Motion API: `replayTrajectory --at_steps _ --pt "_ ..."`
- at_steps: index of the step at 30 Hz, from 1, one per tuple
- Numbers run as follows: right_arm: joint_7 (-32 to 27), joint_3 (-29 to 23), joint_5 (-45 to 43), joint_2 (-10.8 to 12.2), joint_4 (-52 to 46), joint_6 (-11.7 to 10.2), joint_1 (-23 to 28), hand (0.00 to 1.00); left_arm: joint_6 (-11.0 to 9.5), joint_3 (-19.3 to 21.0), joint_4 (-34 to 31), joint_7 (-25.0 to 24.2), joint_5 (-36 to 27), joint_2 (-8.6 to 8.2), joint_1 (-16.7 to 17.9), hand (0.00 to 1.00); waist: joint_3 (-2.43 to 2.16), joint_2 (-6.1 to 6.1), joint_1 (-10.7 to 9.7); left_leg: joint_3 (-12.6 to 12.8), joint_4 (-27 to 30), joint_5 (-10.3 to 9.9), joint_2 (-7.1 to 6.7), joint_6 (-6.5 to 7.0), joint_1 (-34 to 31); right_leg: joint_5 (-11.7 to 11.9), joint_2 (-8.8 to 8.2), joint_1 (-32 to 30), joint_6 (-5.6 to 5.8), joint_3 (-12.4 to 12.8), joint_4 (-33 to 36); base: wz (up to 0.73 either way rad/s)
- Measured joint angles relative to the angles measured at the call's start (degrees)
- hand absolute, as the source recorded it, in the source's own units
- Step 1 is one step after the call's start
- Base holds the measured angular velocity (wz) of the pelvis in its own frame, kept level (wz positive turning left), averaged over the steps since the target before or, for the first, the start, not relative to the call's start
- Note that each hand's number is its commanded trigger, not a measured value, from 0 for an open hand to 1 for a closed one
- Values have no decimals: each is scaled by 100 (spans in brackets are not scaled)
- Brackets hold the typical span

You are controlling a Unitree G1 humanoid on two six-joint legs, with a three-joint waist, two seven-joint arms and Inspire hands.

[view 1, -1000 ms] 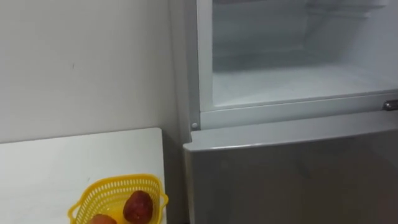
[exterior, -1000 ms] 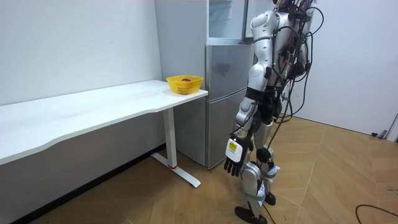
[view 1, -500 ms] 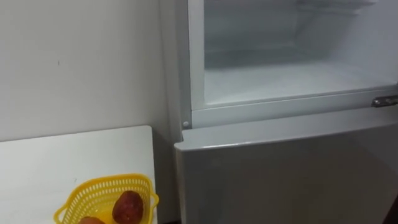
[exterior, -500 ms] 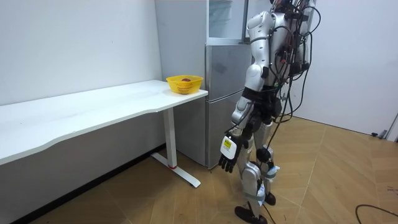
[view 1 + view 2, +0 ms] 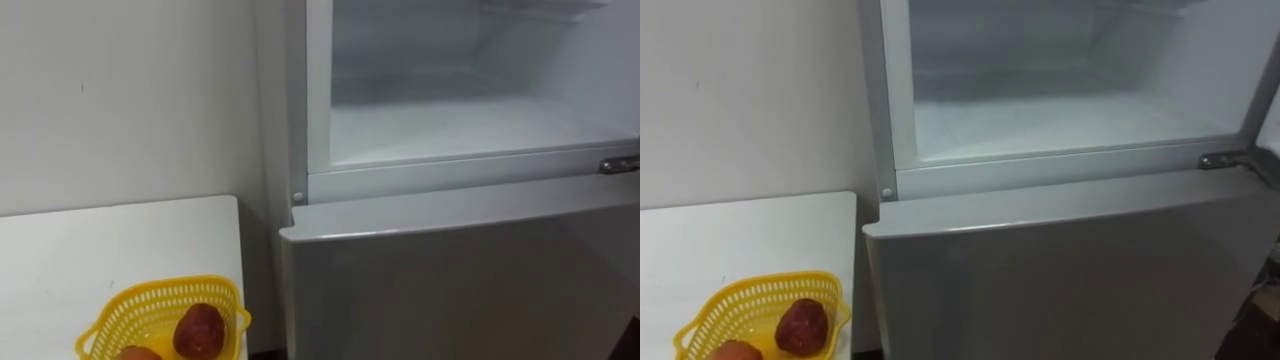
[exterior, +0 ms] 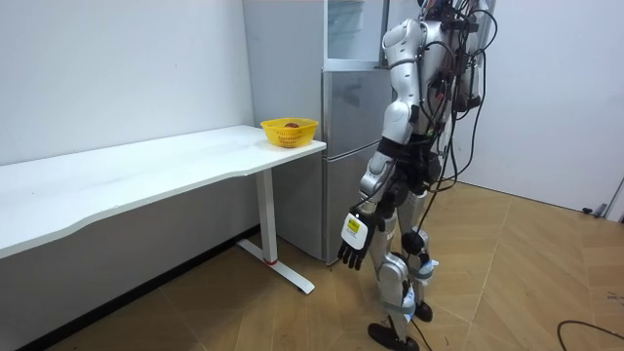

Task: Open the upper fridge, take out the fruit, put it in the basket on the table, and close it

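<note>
G1 stands facing the fridge [image 6: 343, 146], upper compartment [image 5: 470, 120] open, lower door [image 5: 450, 285] shut.
White table [image 5: 110, 240] sits just beside the fridge on the robot's L. Yellow mesh basket [image 5: 150, 300] is on the table's end nr the fridge. L hand [image 6: 353, 244] hangs low by the leg in room view, fingers relaxed and pointing down, holding nothing. Task items: dark red fruit [image 5: 199, 331] and orange-red fruit [image 5: 138, 353], side by side in the basket.
</note>
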Motion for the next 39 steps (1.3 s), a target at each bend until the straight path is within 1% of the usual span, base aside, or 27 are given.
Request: replayTrajectory --at_steps 1,3,5,9,12,20,24,27,32,39 --pt "77 -2 83 -7 -19 0 -33 0 -32 20 0 0 -1 0 23 0 0 -2 -5 -4 0 0 0 0 -1 0 1 2 0 9 -6 -14" --pt "422 -20 154 -23 -70 -7 -96 0 -124 116 4 -8 -1 -1 36 0 5 -12 -41 -4 2 0 -1 0 -5 -1 -2 -6 1 4 -12 0" --pt "676 -20 177 -30 -149 -7 -100 0 -161 128 3 -7 0 -1 38 0 5 -12 -42 -8 8 0 -3 0 -9 -1 -8 -7 1 -1 -10 0" --pt "1226 -65 287 -38 -199 9 -127 0 -161 130 6 -5 0 -3 47 0 -2 -15 -61 -22 31 0 -4 0 -58 0 -16 -42 1 1 -1 2" --pt "1482 -169 308 -37 -209 13 -202 0 -160 131 19 -3 4 -6 84 0 -5 -4 -61 -62 31 0 -1 0 -84 1 -14 -83 -1 -1 68 -1" --pt "1574 -376 356 -38 -561 15 -213 0 -154 254 73 126 17 -52 90 0 -8 8 -60 -54 31 0 -4 0 -88 1 -20 -93 -1 -7 69 0" --pt "1574 -419 357 -41 -656 14 -305 0 -154 343 61 148 54 -56 92 0 -10 17 -71 -68 31 0 -3 0 -86 0 -17 -109 -1 -10 68 0" --pt "1631 -448 371 -64 -790 14 -380 0 -156 352 37 151 56 -56 92 0 -21 37 -95 -66 31 0 -3 0 -84 0 -16 -113 -1 -8 80 0" --pt "1708 -457 370 -65 -823 14 -512 0 -156 351 60 158 57 -56 92 0 -20 44 -144 -65 31 0 -3 0 -77 1 -17 -101 0 -11 82 0" --pt "1772 -459 371 -65 -824 14 -524 0 -155 350 50 170 59 -56 101 0 -20 43 -165 -73 31 0 -2 0 -78 1 -17 -102 0 -17 78 0"
